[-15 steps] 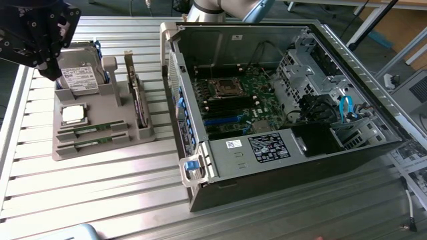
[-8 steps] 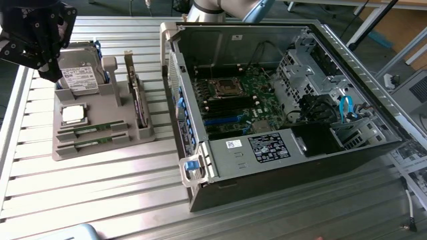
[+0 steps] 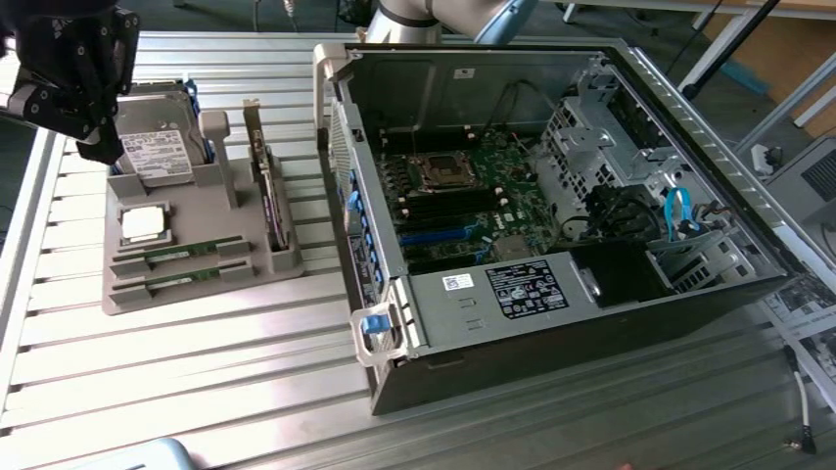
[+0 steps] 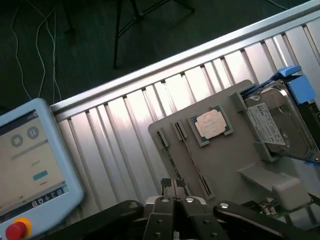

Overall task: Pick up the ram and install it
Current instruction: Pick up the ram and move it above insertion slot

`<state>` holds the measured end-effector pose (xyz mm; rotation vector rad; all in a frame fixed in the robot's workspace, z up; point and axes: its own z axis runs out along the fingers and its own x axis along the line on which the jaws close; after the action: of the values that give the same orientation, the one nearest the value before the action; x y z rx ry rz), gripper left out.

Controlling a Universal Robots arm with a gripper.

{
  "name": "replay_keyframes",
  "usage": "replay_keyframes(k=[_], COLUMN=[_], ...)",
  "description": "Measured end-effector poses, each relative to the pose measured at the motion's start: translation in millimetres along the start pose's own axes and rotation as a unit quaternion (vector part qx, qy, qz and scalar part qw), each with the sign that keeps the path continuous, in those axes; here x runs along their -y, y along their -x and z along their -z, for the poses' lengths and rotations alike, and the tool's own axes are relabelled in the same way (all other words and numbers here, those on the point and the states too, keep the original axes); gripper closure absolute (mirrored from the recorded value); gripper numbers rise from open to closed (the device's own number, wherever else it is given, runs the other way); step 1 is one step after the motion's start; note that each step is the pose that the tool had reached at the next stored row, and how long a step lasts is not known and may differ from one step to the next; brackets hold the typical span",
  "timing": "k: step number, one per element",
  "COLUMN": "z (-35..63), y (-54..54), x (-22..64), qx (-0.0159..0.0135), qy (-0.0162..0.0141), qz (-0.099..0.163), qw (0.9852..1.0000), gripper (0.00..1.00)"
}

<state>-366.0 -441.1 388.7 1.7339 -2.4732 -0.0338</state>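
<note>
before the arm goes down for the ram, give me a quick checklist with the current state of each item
1. Gripper empty: ok, it holds nothing.
2. Gripper opened for a grasp: not ok, it is shut.
3. Ram sticks seated in the gray tray: ok, two lie in their slots.
4. Gripper lined up at the sticks: not ok, in the exterior view it sits by the hard drive.
5. Computer case open, motherboard exposed: ok.
6. Free memory slot on the motherboard: ok.

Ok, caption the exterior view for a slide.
Pincer above the grey parts tray with two RAM sticks, beside the open computer case.
</note>
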Motion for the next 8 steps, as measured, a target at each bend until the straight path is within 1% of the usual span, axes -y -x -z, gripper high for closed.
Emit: replay_keyframes(k=[2, 5, 6, 8], z=[-0.3, -0.5, -0.5, -0.6], y=[0.0, 0.0, 0.0, 0.0], x=[0.0, 0.1, 0.1, 0.1], qx=[-0.0017, -0.0043, -0.0047, -0.0047], qy=[-0.0018, -0.0041, -0.0045, -0.0046], qz=[0.020, 0.048, 0.053, 0.053], qw=[0.9998, 0.9988, 0.9986, 0.9985], gripper=[0.89, 0.89, 0.89, 0.89])
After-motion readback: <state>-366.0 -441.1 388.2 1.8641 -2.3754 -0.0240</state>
